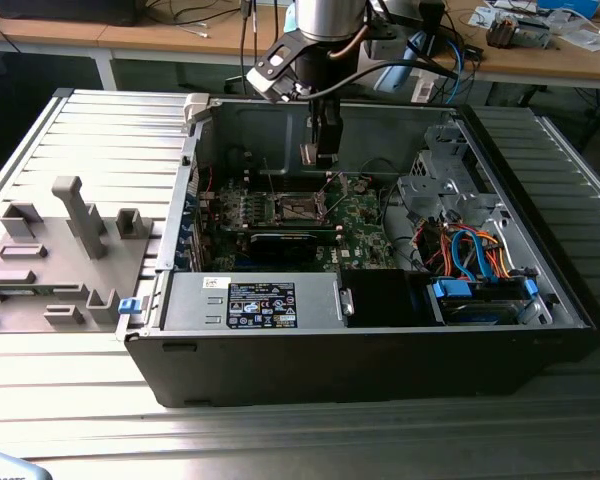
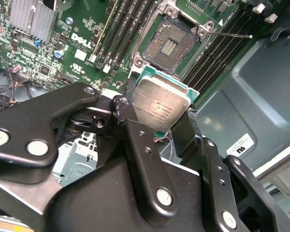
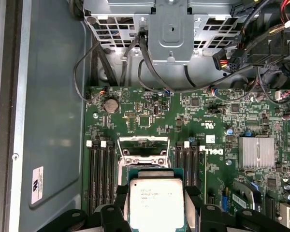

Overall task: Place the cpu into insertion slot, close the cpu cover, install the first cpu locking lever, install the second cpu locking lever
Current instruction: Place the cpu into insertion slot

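Silver-grey cpu (image 2: 159, 108) is clamped between the end effector's (image 2: 157, 116) fingers, in the air, with the bare insertion slot (image 2: 171, 41) just beyond its fingertips. Nothing is seated: the cpu cover (image 3: 143, 141) stands open and a locking lever (image 2: 232, 34) juts free, so I judge all four steps remain.

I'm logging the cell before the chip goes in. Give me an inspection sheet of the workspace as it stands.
Surface: slatted metal table carrying an open case.
Job's things: cpu held above the motherboard, not yet seated; slot uncovered, contacts bare; one lever swung free beside it.
Clutter: grey fixtures on the table, at the exterior view's left.
Grippers: hand shut on the cpu's edges, close to the slot.
Cables: blue and orange cables inside the case, apart from the slot.
Surroundings: wooden benches behind.
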You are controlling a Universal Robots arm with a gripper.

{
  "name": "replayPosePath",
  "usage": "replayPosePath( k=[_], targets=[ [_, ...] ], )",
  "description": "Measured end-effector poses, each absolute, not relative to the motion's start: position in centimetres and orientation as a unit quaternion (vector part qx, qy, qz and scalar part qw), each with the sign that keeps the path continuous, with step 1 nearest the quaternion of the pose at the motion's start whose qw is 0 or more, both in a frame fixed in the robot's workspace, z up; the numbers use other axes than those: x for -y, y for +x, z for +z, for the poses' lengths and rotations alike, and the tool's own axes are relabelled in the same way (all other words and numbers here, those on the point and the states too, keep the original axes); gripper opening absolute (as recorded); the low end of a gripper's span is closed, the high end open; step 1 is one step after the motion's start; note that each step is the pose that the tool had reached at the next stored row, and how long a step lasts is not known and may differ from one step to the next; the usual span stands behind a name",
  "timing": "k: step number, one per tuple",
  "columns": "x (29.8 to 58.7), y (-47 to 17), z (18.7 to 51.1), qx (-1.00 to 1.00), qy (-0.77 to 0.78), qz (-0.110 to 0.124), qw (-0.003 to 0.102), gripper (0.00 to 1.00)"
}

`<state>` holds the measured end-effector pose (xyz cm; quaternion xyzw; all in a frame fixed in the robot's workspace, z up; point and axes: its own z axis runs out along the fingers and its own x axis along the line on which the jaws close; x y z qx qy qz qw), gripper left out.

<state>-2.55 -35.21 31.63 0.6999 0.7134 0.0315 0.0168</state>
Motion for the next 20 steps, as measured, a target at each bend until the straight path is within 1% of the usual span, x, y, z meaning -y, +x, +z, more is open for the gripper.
replayPosePath(
  k=[20],
  targets=[
    [35.21,-2.55,31.56,-0.696,0.717,0.031,0.017,0.55]
  ],
)
